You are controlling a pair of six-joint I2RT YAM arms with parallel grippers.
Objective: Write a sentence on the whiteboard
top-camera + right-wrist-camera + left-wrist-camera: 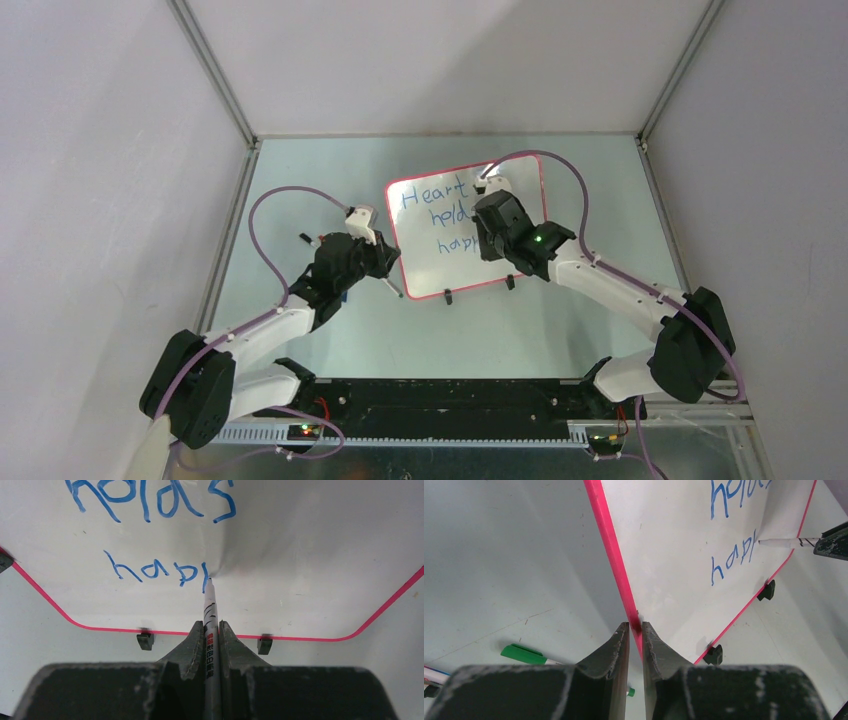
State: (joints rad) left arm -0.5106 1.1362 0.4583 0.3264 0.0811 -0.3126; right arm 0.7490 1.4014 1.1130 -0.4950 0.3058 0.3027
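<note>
Pale tabletop (450,330): left gripper (635,626) pinches the whiteboard (674,555) edge; right gripper (212,625) clamps a marker (210,605) pointing twelve o'clock, tip on the sentence (150,571).

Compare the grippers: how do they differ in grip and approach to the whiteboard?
The left gripper pinches the whiteboard by its red side edge; the right gripper clamps a white marker. The left meets the board edge-on; the right faces its front, marker tip on the sentence. Both are shut on something.
</note>
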